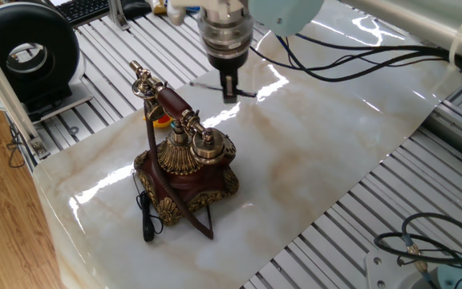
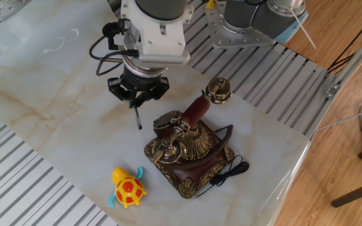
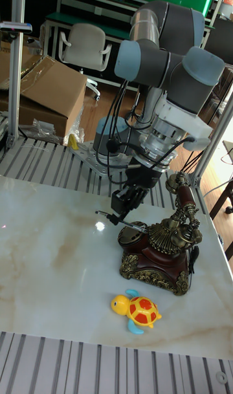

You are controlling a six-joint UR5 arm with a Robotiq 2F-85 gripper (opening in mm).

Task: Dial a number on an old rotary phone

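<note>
The old rotary phone (image 1: 189, 164) (image 2: 188, 150) (image 3: 158, 250) stands upright on the marble sheet, its reddish handset (image 1: 172, 102) (image 2: 195, 112) resting in the tall cradle. A black cord (image 1: 146, 215) trails off the front of its base. My gripper (image 1: 228, 88) (image 2: 136, 99) (image 3: 122, 204) hangs above the sheet beside the phone, on its dial side, shut on a slim black-and-silver pen (image 2: 137, 118) (image 3: 126, 222). In the other fixed view the pen tip points down at the marble, left of the dial and apart from it.
A yellow-and-orange toy turtle (image 2: 127, 189) (image 3: 137, 310) lies near the phone's base. A black round device (image 1: 32, 50) sits on the slatted table at the far left. Robot cables (image 1: 351, 56) cross the back. The marble sheet's edge (image 2: 275, 188) is close behind the phone.
</note>
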